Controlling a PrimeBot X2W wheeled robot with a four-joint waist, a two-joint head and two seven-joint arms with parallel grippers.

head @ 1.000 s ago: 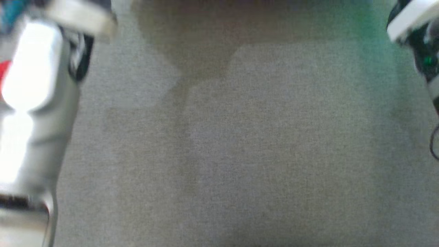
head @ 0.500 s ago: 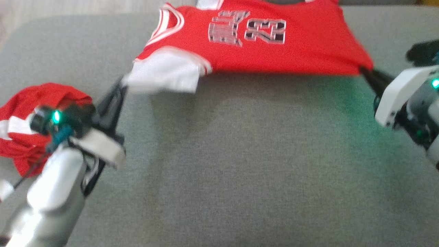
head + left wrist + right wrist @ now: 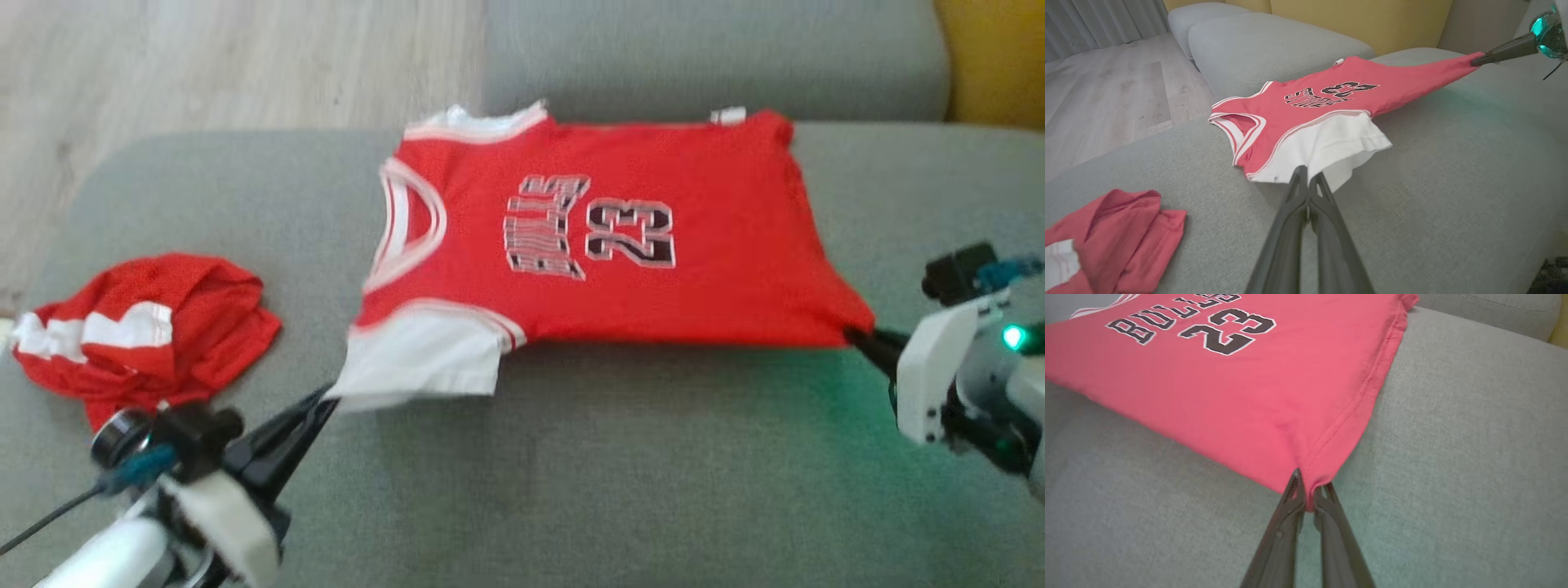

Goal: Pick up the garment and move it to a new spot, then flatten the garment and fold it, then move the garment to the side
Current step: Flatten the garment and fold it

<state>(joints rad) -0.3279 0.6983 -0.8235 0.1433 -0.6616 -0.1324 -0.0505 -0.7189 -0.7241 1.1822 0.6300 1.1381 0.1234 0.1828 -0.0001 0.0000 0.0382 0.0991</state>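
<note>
The garment [image 3: 653, 245] is a red jersey with white sleeves and the number 23, spread front up across a grey sofa seat [image 3: 571, 474]. My left gripper [image 3: 326, 398] is shut on the edge of its white sleeve [image 3: 1331, 147] at the lower left. My right gripper [image 3: 853, 335] is shut on the red hem corner [image 3: 1310, 486] at the right. The near edge of the jersey [image 3: 1404, 81] stretches between the two grips, lifted slightly above the cushion.
A second red and white garment [image 3: 139, 335] lies crumpled on the seat at the left, close to my left arm. Wooden floor [image 3: 204, 65] lies beyond the sofa's far left edge. A grey backrest [image 3: 710, 57] and yellow cushion [image 3: 992, 57] stand behind.
The head camera has tilted up, bringing the whole jersey and floor into view. Both grippers have stayed shut on the jersey's sleeve and hem corner.
</note>
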